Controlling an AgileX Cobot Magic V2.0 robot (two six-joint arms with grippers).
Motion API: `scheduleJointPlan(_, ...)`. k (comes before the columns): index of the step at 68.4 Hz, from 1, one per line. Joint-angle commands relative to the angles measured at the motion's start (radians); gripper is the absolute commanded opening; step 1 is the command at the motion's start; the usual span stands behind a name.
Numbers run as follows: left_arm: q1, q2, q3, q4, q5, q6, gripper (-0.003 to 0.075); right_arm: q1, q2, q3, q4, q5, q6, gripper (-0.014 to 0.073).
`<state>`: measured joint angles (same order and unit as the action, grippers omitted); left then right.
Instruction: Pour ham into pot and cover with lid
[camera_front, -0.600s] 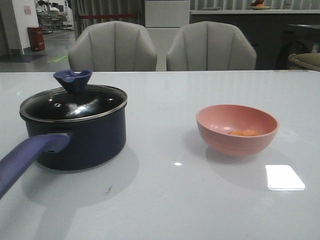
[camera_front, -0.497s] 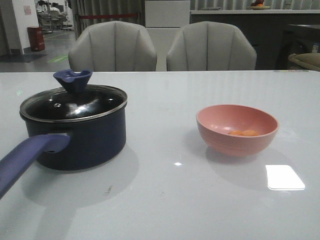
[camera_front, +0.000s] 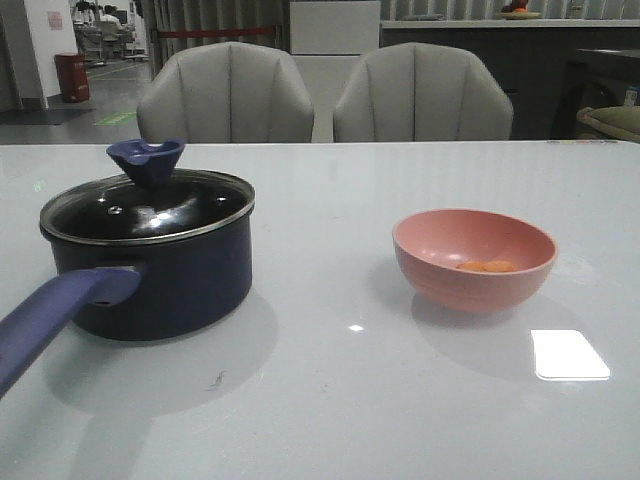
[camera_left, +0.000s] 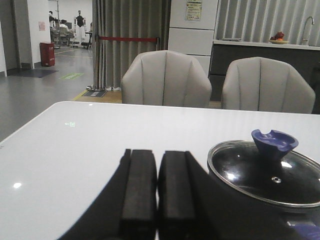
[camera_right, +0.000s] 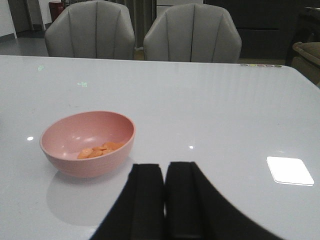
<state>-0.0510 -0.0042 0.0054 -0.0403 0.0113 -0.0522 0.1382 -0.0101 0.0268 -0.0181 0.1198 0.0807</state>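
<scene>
The dark pot (camera_front: 165, 280) stands on the left of the white table (camera_front: 330, 400), its purple-blue handle (camera_front: 55, 315) pointing toward me. The glass lid (camera_front: 150, 205) with the dark blue knob (camera_front: 146, 160) sits on the pot; it also shows in the left wrist view (camera_left: 265, 172). The orange ham slices (camera_front: 487, 266) lie in the pink bowl (camera_front: 474, 258) on the right, also in the right wrist view (camera_right: 100, 149). My left gripper (camera_left: 157, 159) is part open and empty, beside the pot. My right gripper (camera_right: 165, 170) is part open and empty, near the bowl. Neither gripper shows in the front view.
Two grey chairs (camera_front: 228, 95) (camera_front: 420, 95) stand behind the table's far edge. A bright light reflection (camera_front: 570, 353) lies on the table at the right front.
</scene>
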Motion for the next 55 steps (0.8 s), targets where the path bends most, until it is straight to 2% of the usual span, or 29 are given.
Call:
scheduleJointPlan(1,-0.007,-0.02,0.022,0.0,-0.079,-0.012,0.0119,-0.006,-0.019,-0.005,-0.016,-0.076,-0.004,0.0158)
scheduleJointPlan(12,-0.007,-0.02,0.022,0.0,-0.1,-0.012,0.0119,-0.006,-0.019,-0.005,-0.015,-0.076,-0.004,0.0158)
scheduleJointPlan(22,-0.007,-0.02,0.012,0.0,-0.272,-0.012,0.0119,-0.006,-0.019,-0.005,-0.015,-0.076,-0.004,0.0158)
scheduleJointPlan(28,-0.007,-0.018,-0.034,-0.004,-0.28,-0.012,0.0119,-0.006,-0.019,-0.005,-0.015,-0.076,-0.004,0.0158)
scheduleJointPlan(34,-0.007,-0.006,-0.127,-0.012,-0.196,-0.012,0.0119,-0.006,-0.019,-0.005,-0.015,-0.076,-0.004,0.0158)
scheduleJointPlan(43,-0.007,0.058,-0.291,-0.012,0.048,-0.012,0.0119,-0.006,-0.019,-0.005,-0.015,-0.076,-0.004,0.0158)
scheduleJointPlan(55,-0.007,0.171,-0.428,-0.012,0.276,-0.012,0.0119,-0.006,-0.019,-0.005,-0.015,-0.076,-0.004,0.0158)
